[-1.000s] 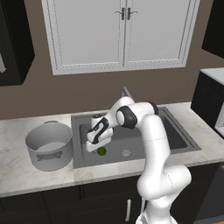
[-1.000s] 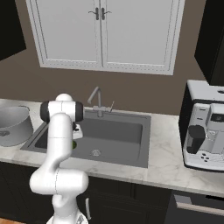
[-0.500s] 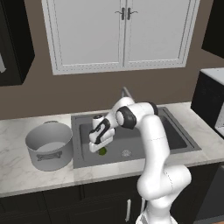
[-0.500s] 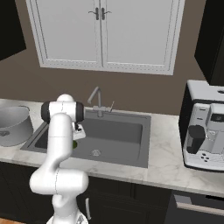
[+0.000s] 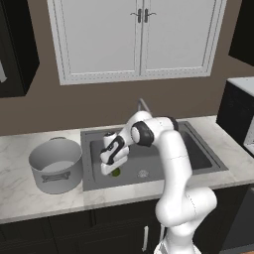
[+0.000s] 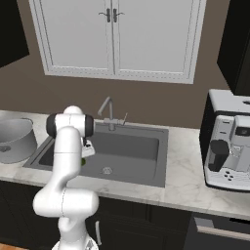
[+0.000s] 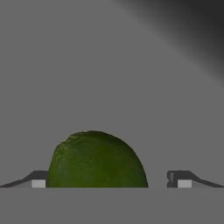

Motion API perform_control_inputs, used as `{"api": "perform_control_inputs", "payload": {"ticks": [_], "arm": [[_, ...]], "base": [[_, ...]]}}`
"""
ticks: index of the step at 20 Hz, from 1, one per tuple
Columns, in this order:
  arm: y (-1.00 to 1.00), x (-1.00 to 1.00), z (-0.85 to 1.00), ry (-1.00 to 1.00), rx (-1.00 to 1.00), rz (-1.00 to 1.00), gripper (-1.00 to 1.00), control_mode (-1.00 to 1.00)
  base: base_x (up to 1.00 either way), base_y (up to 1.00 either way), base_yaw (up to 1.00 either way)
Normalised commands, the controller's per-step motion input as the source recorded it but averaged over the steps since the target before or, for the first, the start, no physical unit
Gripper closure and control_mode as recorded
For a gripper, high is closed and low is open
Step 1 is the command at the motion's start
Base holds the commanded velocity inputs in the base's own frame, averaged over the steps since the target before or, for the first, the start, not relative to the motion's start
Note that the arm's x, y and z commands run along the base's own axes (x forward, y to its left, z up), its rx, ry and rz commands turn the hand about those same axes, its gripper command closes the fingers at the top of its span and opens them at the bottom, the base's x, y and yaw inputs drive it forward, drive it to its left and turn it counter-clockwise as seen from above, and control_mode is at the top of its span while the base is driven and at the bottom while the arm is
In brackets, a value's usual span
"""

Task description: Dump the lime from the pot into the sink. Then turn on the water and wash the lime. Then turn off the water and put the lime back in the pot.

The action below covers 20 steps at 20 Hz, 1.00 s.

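Gripper (image 7: 111, 183) low in the sink (image 5: 94, 163), tips spread apart around the lime (image 7: 97, 160), pot (image 5: 55, 164) on counter to the left

A kitchen: marble countertop (image 5: 20, 188), sink (image 5: 198, 154), faucet (image 6: 108, 110), white cabinets (image 5: 136, 37), coffee machine (image 6: 228, 146).

Even, soft rendered light, moderately bright; no glare, no motion blur, edges undistorted. Base views slightly coarse. Sink (image 5: 198, 158) basin reads darker than the pale worktop (image 5: 30, 191); faint shade under the cabinets. Hand view: flat grey floor, darkening toward the upper right corner; lime (image 7: 97, 159) sharp, evenly lit, texture visible.
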Motion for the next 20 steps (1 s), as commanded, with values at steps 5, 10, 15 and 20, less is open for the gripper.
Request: {"api": "perform_control_inputs", "payload": {"ticks": [5, 10, 15, 20], "arm": [[0.0, 0.0, -0.33, 0.1, 0.0, 0.04, 1.0, -1.0], [0.0, 0.0, -0.13, 0.04, 0.0, 0.04, 1.0, -1.0], [-0.1, -0.33, 0.28, -0.03, 0.0, 0.01, 1.0, -1.0], [-0.25, -0.71, 0.92, -0.14, 0.0, 0.0, 1.0, -1.0]], "base": [[0.0, 0.0, 0.0], [0.0, 0.0, 0.0], [0.0, 0.0, 0.0], [0.0, 0.0, 0.0]]}}
